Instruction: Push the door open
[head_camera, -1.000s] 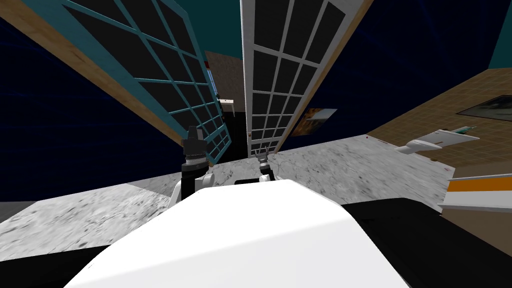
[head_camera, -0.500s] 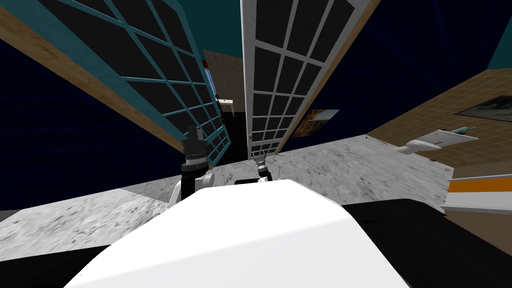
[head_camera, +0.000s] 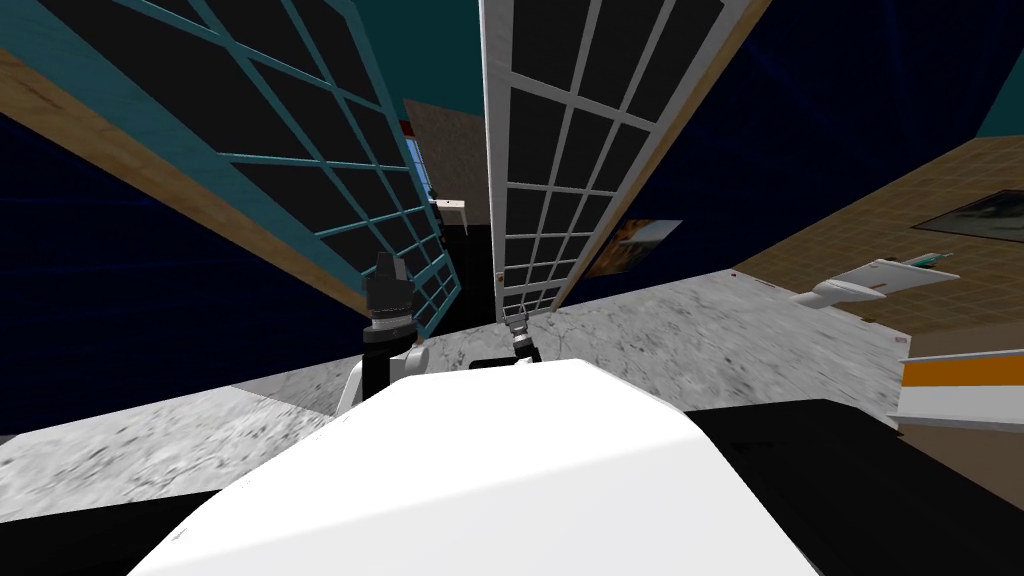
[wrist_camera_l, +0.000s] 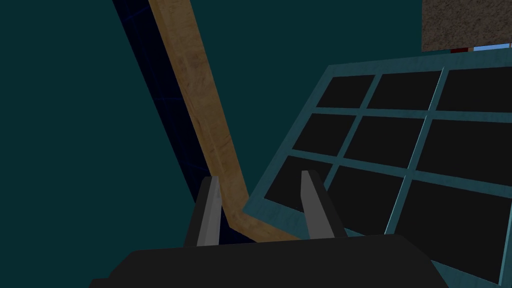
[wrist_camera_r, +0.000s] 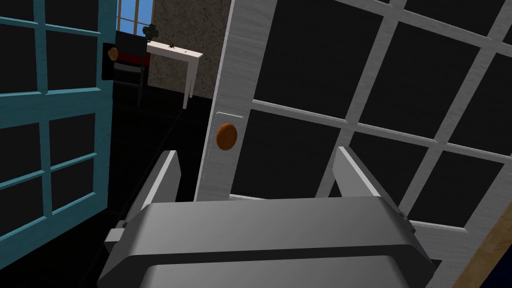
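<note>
Right jaws: spread, white door (wrist_camera_r: 350, 100) edge ahead between them, orange knob (wrist_camera_r: 226, 136) at 11 o'clock. Left jaws: spread, teal door (wrist_camera_l: 400, 150) at 2 o'clock.

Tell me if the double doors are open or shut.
Open: a gap separates the teal door and the white door, and a white table beyond shows through it.

From the head we look steeply down at the gap between the teal door (head_camera: 300, 150) and the white door (head_camera: 498, 180). Our left wrist camera sits near the teal door's corner — the right, close to the white door's edge, shares both doors.
</note>
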